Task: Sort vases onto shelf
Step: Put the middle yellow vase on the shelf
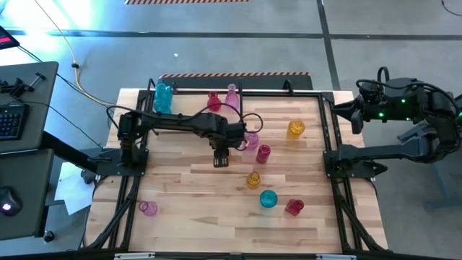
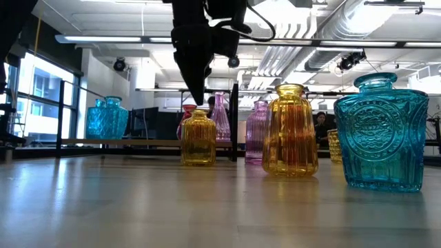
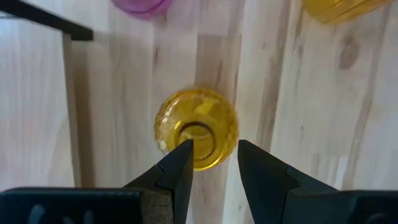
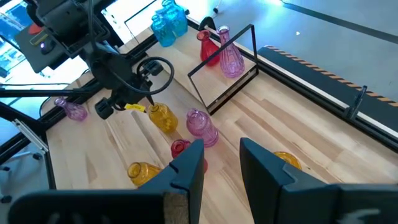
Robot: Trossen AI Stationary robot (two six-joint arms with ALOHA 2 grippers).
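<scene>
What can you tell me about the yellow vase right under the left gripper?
The yellow vase is small, of translucent amber glass, with a ribbed rounded body, a short neck and a round open mouth. It stands upright on the wooden tabletop, clear of the other vases. The left gripper hangs open just above its mouth, not closed on it.

The shelf (image 1: 238, 92) runs along the worktop's (image 1: 188, 209) upper edge in the high view, several vases (image 1: 232, 99) standing on it. More vases lie scattered centre and lower right; one stands alone at lower left.
</scene>
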